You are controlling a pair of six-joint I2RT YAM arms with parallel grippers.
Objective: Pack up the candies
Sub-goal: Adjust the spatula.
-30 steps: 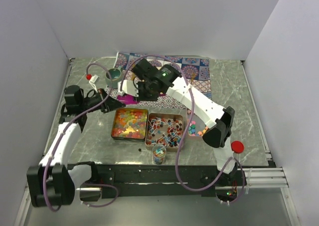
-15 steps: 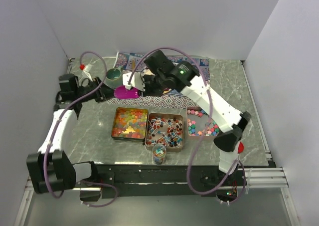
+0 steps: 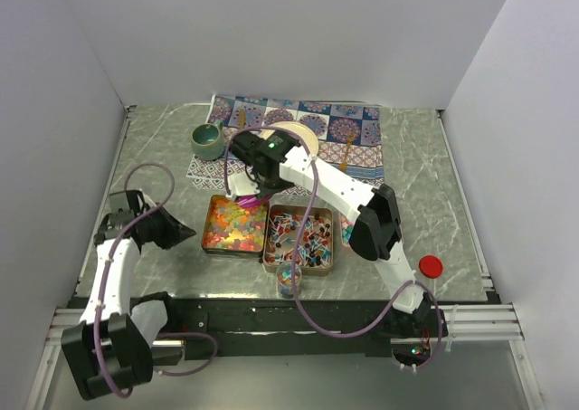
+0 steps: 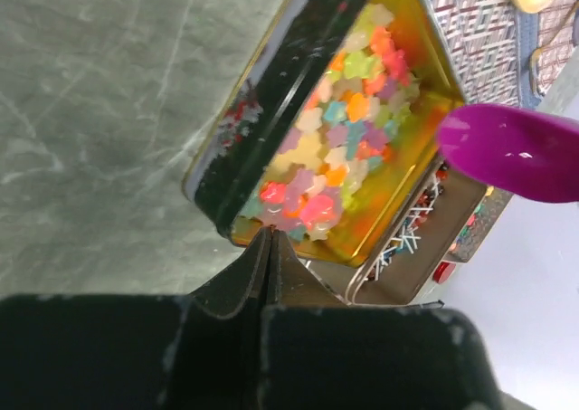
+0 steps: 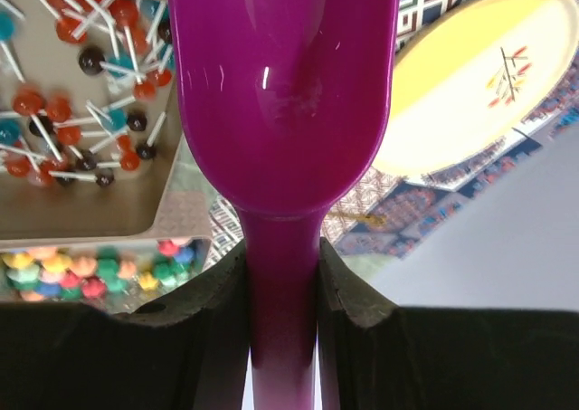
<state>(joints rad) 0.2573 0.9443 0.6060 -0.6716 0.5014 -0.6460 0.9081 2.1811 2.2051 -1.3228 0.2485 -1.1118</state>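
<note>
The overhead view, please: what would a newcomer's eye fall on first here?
Probably the bright purple scoop, its handle clamped in the fingers of the right gripper, hanging above the far edge of the left tin. Next, the candies at front centre: multicoloured gummies in that tin, red and blue stick pieces in the tin beside it. A patterned cloth lies behind.

Magenta scoop point(image 5: 282, 111), multicoloured candies point(image 4: 336, 157)
</note>
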